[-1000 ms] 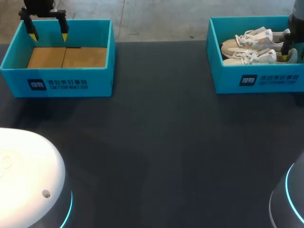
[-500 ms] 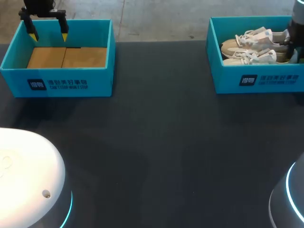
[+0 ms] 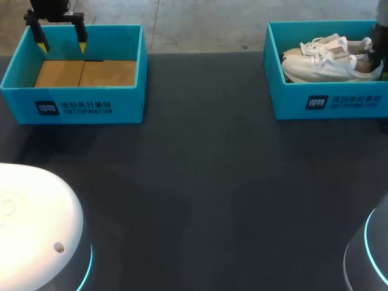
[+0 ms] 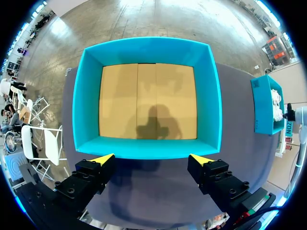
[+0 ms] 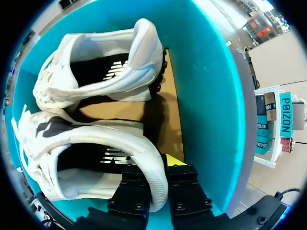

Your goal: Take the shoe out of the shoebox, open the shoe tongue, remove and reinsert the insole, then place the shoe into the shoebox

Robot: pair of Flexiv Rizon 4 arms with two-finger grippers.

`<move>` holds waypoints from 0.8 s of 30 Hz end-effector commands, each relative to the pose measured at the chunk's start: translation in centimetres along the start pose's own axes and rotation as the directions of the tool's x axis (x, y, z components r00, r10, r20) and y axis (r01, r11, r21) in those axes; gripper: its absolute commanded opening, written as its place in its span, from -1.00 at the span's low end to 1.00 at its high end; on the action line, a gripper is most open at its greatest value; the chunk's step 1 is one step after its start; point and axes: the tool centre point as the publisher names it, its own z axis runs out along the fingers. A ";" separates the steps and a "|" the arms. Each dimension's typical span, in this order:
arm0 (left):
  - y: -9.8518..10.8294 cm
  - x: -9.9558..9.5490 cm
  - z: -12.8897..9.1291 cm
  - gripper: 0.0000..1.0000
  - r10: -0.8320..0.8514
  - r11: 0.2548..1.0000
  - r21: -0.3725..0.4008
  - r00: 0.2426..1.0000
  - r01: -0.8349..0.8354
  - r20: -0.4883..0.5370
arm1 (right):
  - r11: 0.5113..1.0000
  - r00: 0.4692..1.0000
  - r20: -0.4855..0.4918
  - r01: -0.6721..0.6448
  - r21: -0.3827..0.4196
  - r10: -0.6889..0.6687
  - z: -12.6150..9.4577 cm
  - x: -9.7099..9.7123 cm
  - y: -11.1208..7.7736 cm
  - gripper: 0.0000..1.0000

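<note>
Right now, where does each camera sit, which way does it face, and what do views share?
Head: fixed above and behind, looking down on the table; left end effector at the empty shoebox, right arm at the full shoebox.
Left wrist: faces down into the empty shoebox; own fingers show.
Right wrist: inside the full shoebox; right end effector grips the near shoe's heel.
Shared: head and left wrist show both shoeboxes.

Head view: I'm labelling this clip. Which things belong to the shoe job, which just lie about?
Job: shoe, held at its heel by the right gripper; shoebox around it.
Lying about, it seems: second shoe in that shoebox; empty box by the open left gripper.
</note>
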 end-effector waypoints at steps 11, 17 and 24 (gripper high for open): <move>0.0 0.0 0.0 1.00 0.000 1.000 0.000 1.000 0.000 0.000 | 0.998 0.996 0.070 0.055 -0.030 -0.052 -9.0 0.2 -1.8 -1.00; 0.0 0.0 0.0 1.00 0.000 1.000 0.000 1.000 0.000 0.000 | 0.996 0.993 0.089 0.081 -0.046 -0.077 -13.0 0.5 -2.2 -1.00; 0.0 0.0 0.0 1.00 0.000 1.000 0.000 1.000 0.000 0.000 | 0.992 0.989 0.120 0.100 -0.072 -0.091 -16.7 0.6 -2.8 -1.00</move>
